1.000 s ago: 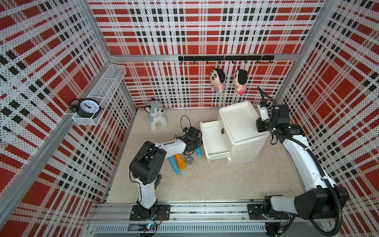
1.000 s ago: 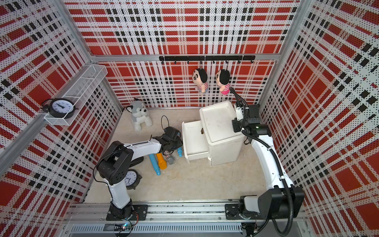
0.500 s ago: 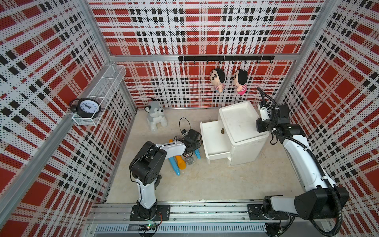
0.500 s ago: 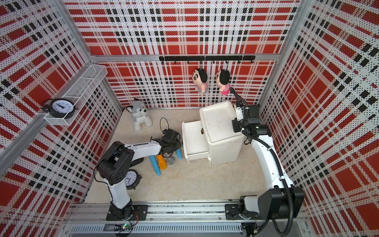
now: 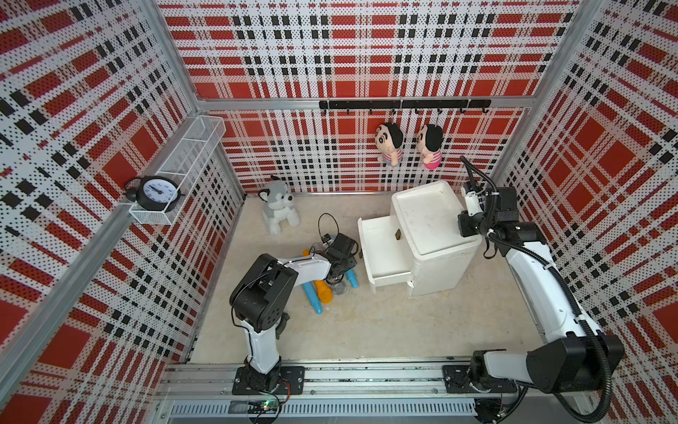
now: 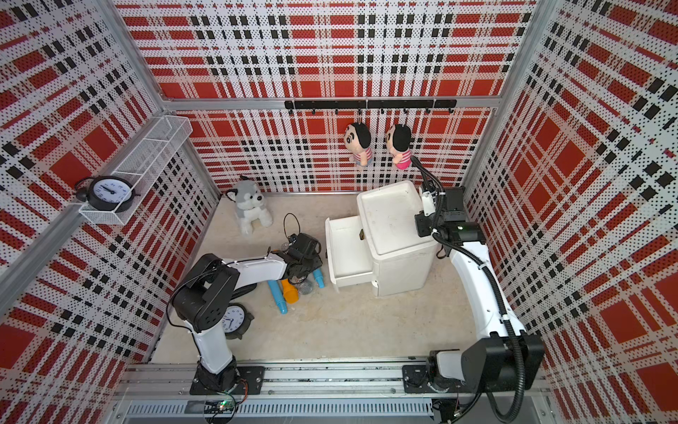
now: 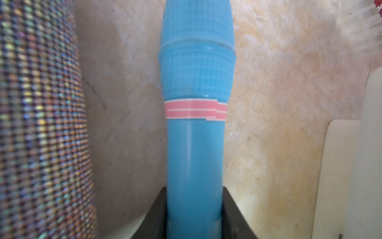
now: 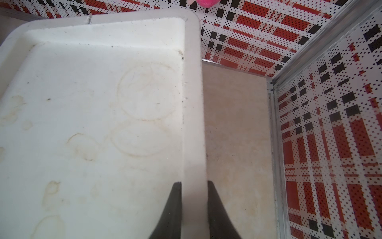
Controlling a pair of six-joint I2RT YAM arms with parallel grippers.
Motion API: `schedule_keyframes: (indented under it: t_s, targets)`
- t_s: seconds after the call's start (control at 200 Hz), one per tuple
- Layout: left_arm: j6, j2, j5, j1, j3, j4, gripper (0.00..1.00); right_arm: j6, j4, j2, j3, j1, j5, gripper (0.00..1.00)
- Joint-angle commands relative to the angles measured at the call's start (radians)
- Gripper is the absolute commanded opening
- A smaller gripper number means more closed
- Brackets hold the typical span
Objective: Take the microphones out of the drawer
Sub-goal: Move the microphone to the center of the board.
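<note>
The left fingers (image 7: 155,217), clamped on the microphone (image 7: 196,134), have drawn back from the open white drawer (image 5: 381,249) and sunk lower, so it is out already, hanging just over the mottled stone-like bench (image 7: 279,103): a smooth blue plastic tube, pink band, gridded head. The right fingers (image 8: 171,207) pinch the stained rim of the cabinet (image 8: 93,103)
</note>
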Motion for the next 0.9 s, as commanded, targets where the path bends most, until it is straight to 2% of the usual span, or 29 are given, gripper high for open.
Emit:
schedule_keyframes:
  t_s: [0.0,0.631,0.837,0.857,0.897]
  targets:
    - [-0.013,-0.005,0.004,0.008,-0.042,-0.095,0.01,-0.03,0.169,-0.013,0.018,-0.004,0.029,0.0]
    - [0.009,-0.074,-0.042,0.006,-0.129,-0.14,0.03,-0.033,0.166,-0.018,0.018,-0.004,0.035,0.0]
    - [0.01,-0.085,-0.044,0.005,-0.132,-0.14,0.16,-0.033,0.168,-0.018,0.017,-0.005,0.032,0.0]
    - [0.011,-0.084,-0.044,0.005,-0.131,-0.14,0.21,-0.033,0.169,-0.018,0.017,-0.004,0.032,0.0]
    - [0.012,-0.082,-0.041,0.004,-0.128,-0.139,0.23,-0.033,0.168,-0.019,0.018,-0.004,0.032,0.0]
